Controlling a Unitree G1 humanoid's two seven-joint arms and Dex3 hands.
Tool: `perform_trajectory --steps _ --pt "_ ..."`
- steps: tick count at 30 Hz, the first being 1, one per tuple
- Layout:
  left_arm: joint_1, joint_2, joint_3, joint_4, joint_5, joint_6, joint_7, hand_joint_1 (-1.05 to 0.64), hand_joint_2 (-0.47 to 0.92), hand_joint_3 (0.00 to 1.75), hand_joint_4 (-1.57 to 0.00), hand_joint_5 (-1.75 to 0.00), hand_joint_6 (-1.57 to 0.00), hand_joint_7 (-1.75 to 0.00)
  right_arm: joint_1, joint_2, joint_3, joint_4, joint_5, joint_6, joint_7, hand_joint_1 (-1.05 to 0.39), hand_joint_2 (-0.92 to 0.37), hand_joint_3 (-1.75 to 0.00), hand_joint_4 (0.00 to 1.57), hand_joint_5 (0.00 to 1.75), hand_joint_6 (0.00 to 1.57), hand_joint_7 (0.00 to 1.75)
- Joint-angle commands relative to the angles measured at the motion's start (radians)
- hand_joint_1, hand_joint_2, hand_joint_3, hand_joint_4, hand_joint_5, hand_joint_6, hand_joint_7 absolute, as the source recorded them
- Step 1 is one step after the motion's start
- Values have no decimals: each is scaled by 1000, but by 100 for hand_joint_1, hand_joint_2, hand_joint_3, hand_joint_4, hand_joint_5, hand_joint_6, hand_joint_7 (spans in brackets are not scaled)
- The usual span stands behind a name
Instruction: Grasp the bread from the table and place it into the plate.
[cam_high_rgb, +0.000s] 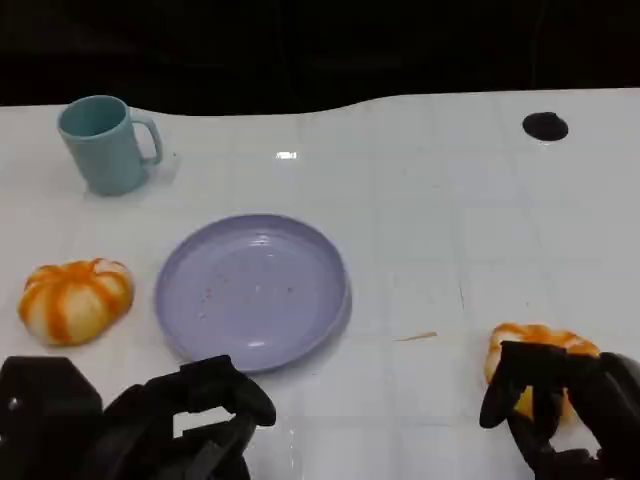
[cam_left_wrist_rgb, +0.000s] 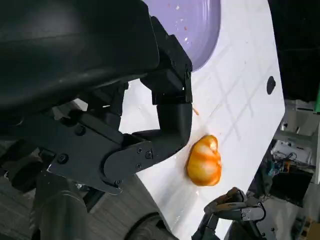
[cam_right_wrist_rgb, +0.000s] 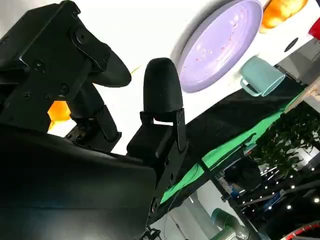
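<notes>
A lavender plate (cam_high_rgb: 250, 290) lies in the middle of the white table. One orange-and-white bread roll (cam_high_rgb: 75, 300) sits to the plate's left. A second roll (cam_high_rgb: 540, 345) lies at the near right, and my right hand (cam_high_rgb: 565, 405) hovers at its near side with fingers nearly closed. In the left wrist view that roll (cam_left_wrist_rgb: 204, 160) rests on the table with a gap between it and the right hand (cam_left_wrist_rgb: 234, 212). The right wrist view glimpses the roll (cam_right_wrist_rgb: 59, 111) between the fingers. My left hand (cam_high_rgb: 190, 420) holds nothing, just short of the plate's near rim.
A teal mug (cam_high_rgb: 105, 143) stands at the back left. A small black disc (cam_high_rgb: 545, 126) marks the table at the back right. The table's far edge meets a dark backdrop. Bare white surface separates the plate and the right roll.
</notes>
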Motion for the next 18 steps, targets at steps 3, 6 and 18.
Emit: perform_trajectory --steps 3,6,18 --pt "-6 8 9 -5 1 1 2 -32 79 80 -67 -175 -58 -148 -4 -20 -16 -46 -26 26 5 -1 -22 -138 87 171 89 116" --pt "-6 7 9 -5 1 2 3 -32 79 80 -66 -175 -58 -149 -7 -26 -22 -72 -73 34 -6 -8 -23 -121 88 146 94 92" --pt "-5 12 7 5 8 -8 -2 -32 78 81 -66 -175 -58 -149 -4 -128 -29 -256 -252 216 162 -28 -57 -42 70 63 84 14"
